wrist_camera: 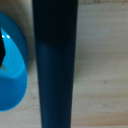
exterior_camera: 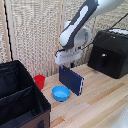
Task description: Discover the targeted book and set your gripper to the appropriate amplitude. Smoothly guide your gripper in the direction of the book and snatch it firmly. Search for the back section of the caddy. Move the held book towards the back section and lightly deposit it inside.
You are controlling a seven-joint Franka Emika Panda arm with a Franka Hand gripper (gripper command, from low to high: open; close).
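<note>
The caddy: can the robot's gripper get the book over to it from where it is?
Probably yes. The book stands upright by the open gripper, and the caddy sits open-topped; only a red cup stands between.

the book (exterior_camera: 70, 80) is dark navy, plain, with no pattern on its cover; in the wrist view its edge (wrist_camera: 55, 65) reads as a near-black blue band. the bowl (exterior_camera: 61, 92) is bright sky blue. the cup (exterior_camera: 39, 81) is red. the caddy (exterior_camera: 20, 100) is black fabric. the machine (exterior_camera: 111, 54) is glossy black. the arm (exterior_camera: 80, 25) is white with dark grey sections, and the block above the gripper (exterior_camera: 67, 66) is white. the worktop (exterior_camera: 105, 100) is pale wood with faint grain lines. the wall screen (exterior_camera: 35, 30) is cream, finely ribbed in vertical strips.
</note>
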